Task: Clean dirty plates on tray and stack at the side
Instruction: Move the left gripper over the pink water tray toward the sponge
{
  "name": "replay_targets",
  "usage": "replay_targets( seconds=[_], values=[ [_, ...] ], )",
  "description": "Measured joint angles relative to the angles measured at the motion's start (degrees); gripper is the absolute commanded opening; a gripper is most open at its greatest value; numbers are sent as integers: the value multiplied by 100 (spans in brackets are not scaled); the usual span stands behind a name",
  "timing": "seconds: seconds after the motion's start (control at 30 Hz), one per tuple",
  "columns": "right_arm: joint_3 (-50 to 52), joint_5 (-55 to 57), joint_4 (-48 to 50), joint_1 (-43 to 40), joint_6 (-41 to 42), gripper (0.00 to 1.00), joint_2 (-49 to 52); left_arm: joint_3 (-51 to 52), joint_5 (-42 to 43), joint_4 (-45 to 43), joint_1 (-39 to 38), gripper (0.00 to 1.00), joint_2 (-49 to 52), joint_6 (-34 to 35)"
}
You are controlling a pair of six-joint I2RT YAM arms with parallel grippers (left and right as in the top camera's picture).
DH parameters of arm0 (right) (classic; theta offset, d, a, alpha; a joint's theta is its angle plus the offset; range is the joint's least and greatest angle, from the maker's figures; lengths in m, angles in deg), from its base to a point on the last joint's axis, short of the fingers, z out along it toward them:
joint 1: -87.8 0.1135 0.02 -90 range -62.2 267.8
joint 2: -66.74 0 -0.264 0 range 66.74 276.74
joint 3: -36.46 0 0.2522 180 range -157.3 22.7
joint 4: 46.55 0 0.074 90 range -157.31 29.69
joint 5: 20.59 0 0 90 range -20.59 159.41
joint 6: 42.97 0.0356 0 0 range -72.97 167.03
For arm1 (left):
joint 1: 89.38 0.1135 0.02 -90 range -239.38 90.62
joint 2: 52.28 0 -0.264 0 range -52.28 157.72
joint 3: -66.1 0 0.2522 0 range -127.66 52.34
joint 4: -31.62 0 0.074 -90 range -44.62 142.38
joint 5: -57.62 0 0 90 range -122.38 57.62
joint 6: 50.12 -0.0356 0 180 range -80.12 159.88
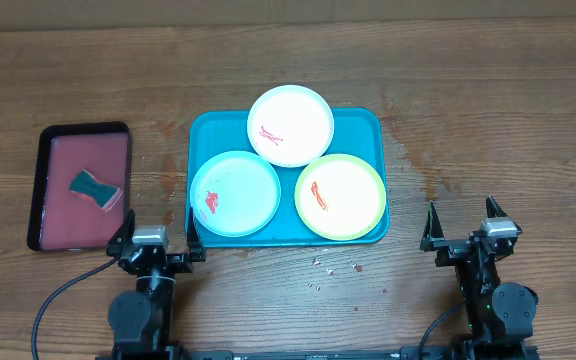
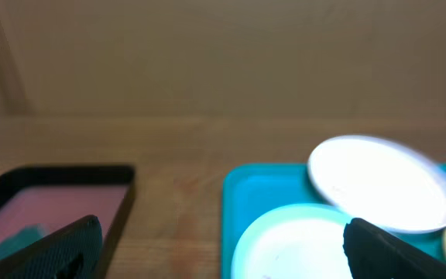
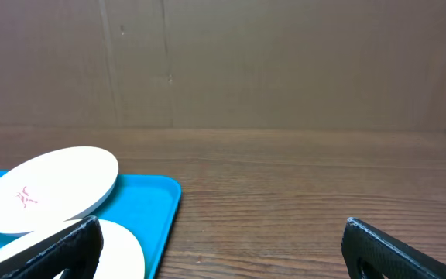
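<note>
A blue tray holds three plates. A white plate with red marks rests at the back, partly over the other two. A light blue plate with a red smear is front left. A yellow-green plate with an orange-red streak is front right. A teal sponge lies in a black tray with a pink base at the left. My left gripper is open and empty, in front of the blue tray's left corner. My right gripper is open and empty, right of the tray.
Small crumbs lie on the wooden table in front of the blue tray. Bare wood lies right of the tray. A wall stands beyond the table's far edge.
</note>
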Motion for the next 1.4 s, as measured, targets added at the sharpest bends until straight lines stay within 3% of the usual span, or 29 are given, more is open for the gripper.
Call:
replay_targets(
  seconds=[0.27,0.4,0.53,0.7,0.87,0.93,1.03,1.23,1.4],
  values=[
    [0,0,0,0,0,100,0,2,1307,-1694,0,100,-9,1504],
    [0,-2,-2,0,-2,100,0,-4,1561,-2940,0,100,-13,1639],
    [0,-2,-7,0,0,100,0,-96,1526,-2979,0,100,-22,1580],
    [0,0,-4,0,2,100,0,-909,1281,-1838,0,100,55,1172],
    [0,-2,2,0,-2,100,-9,-2981,616,540,0,100,1150,787],
    [0,0,-4,0,0,100,-11,-4135,555,1993,0,100,2059,608],
    [0,-2,4,0,-2,100,-11,-5064,737,2756,0,100,3156,444],
    [0,-2,-2,0,2,100,-11,-5978,962,3458,0,100,4636,284],
    [0,-2,0,0,-2,100,-11,-7473,780,5333,0,100,6085,269]
  ],
)
